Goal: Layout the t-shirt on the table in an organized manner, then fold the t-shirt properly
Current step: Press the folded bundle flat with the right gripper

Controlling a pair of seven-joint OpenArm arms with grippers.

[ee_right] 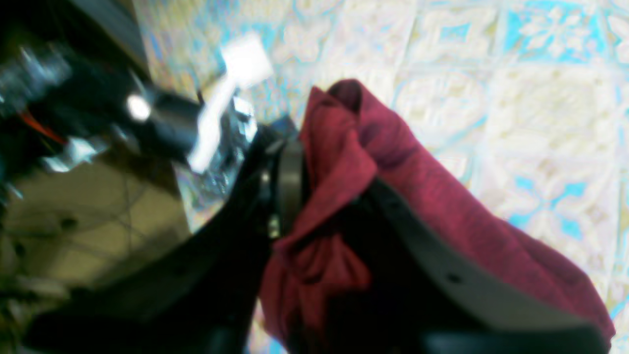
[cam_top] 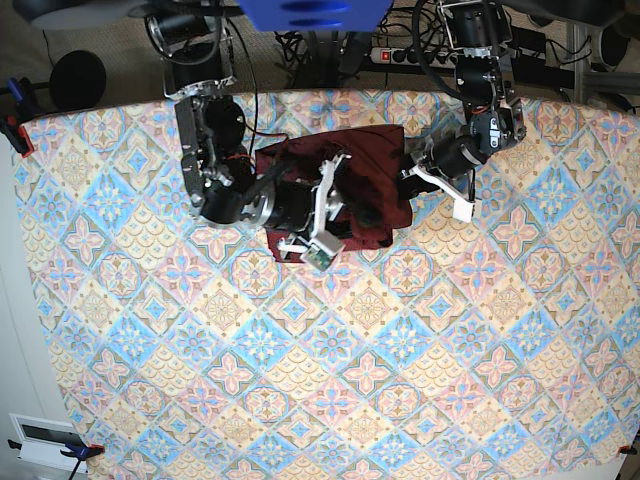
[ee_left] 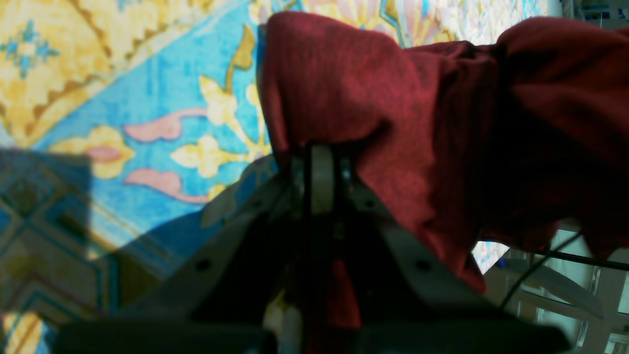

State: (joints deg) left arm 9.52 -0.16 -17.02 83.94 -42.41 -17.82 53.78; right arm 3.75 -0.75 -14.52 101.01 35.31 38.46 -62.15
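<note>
**At the far middle of the bench, both grippers on the maroon t-shirt**

Toward the far edge of the bench (cam_top: 150, 330), the t-shirt (cam_top: 370, 190) lies bunched in a dark maroon heap between the two arms. The left gripper (ee_left: 322, 162) is clenched on a fold of the knit fabric, which drapes over and around its fingertips and hangs away to the right in the left wrist view. The right gripper (ee_right: 324, 196) sits in the cloth too: a thick wad of fabric fills the gap between its parted fingers, and more of it trails off down the right side of that view.

A patterned cloth of blue, pink and cream diamond tiles covers the bench from edge to edge. Beyond the far edge, a power strip (cam_top: 415, 55) and dark cables lie on the floor.
</note>
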